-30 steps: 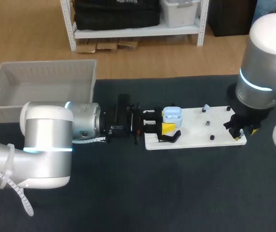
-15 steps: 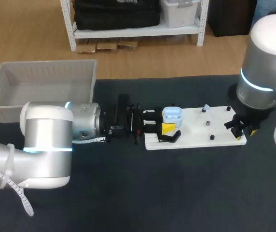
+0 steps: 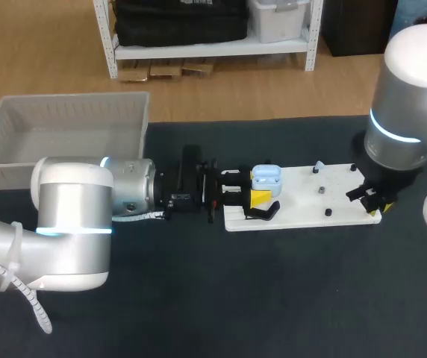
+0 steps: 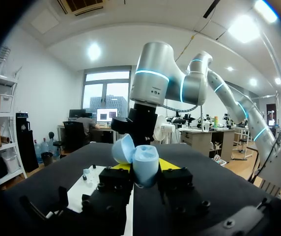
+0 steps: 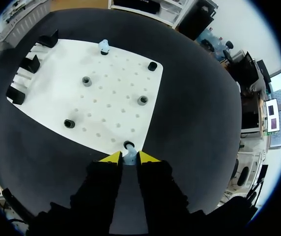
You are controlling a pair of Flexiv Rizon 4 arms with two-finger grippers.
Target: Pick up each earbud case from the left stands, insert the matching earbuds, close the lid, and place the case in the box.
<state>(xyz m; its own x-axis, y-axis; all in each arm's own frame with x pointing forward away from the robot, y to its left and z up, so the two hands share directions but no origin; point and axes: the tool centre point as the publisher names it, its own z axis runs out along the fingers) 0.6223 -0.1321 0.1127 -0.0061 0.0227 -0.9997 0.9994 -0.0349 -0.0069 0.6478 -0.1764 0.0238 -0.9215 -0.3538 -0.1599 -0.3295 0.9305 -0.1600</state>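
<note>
**Q:** What is the work surface?
**A:** A table (image 3: pixel 273 306) with a dark, matte covering over its top.

**Q:** What lies on it?
**A:** A white board (image 3: pixel 295 203), rectangular and flat, on the right half of the table. Its face carries a regular grid of small holes.

**Q:** What is fitted to the board?
**A:** Small round posts (image 5: pixel 86 81), upright, set well apart from one another.
</note>
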